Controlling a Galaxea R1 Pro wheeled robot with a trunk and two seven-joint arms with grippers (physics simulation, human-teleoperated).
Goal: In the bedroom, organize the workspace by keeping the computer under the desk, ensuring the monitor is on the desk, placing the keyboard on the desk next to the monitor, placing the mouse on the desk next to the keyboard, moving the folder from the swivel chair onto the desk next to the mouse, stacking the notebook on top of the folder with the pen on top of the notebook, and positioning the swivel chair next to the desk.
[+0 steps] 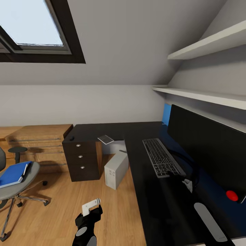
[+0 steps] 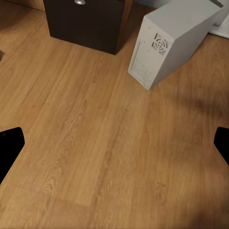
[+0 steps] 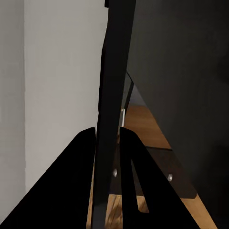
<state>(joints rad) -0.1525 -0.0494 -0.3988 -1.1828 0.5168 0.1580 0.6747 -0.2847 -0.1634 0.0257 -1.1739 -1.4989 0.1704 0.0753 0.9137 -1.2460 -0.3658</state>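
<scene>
The right pincer (image 3: 107, 138) grips the monitor's (image 1: 208, 147) edge at the surface's (image 1: 160, 205) back edge beside the keyboard (image 1: 161, 157); apparently settling the monitor, it must next release cleanly, while the left pincer (image 1: 91, 206) hangs open.

The desk (image 1: 160, 208) has a glossy black top; the floor (image 1: 58, 215) is warm matt wood planking. The computer (image 1: 116, 169) looks like smooth grey plastic, the swivel chair (image 1: 18, 186) grey padded cloth on chrome legs.
</scene>
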